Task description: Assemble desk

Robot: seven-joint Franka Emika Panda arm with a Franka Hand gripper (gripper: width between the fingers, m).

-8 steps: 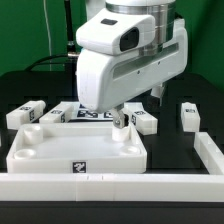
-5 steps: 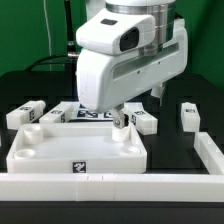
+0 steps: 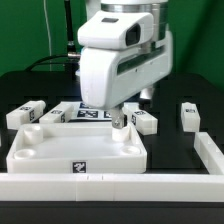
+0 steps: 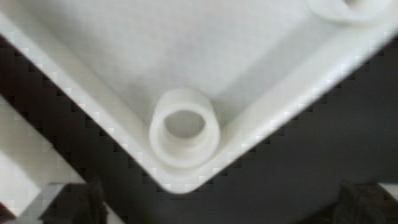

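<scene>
Exterior view: desk (image 3: 62, 150) on black table (image 3: 176, 148).

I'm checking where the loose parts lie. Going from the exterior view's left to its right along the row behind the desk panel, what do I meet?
first white tagged plastic block leg → second white block leg → thin flat white marker board → third white block leg → fourth white block leg

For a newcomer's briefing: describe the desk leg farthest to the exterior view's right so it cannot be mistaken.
Find the wide white desk panel at the front. Look past its end toward the exterior view's right, on the black table. That leg stands alone; the other legs sit close by the panel.
</scene>
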